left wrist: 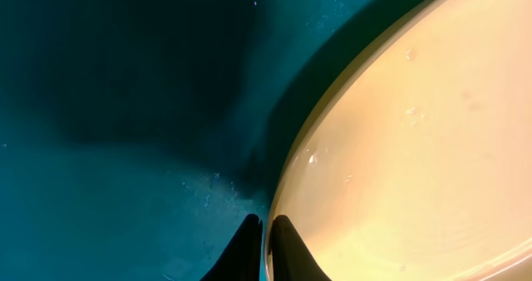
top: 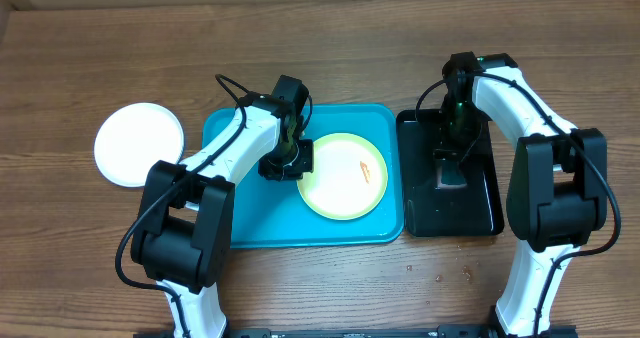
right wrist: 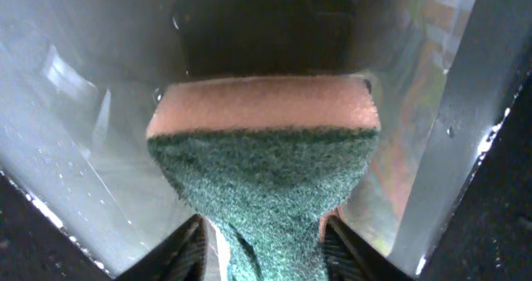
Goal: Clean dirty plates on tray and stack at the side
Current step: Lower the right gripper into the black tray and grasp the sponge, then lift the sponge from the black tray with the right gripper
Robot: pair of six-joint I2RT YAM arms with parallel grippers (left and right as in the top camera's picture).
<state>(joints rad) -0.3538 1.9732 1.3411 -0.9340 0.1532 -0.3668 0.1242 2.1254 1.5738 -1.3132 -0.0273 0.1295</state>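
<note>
While the left tool (left wrist: 264, 227) is closed on the rim of the pale yellow-green plate (top: 345, 178), which lies on the cyan tray (top: 225, 138), the right tool (right wrist: 262, 231) grips a sponge (right wrist: 262, 160) over the black tray (top: 470, 213). A white plate (top: 139, 144) rests on the surface (top: 80, 58) beside the cyan tray. An orange smear (top: 367, 170) marks the held plate. Good practice: grip the sponge firmly before lifting, hold the rim steady, and pass the green scouring face flat across the smear.
</note>
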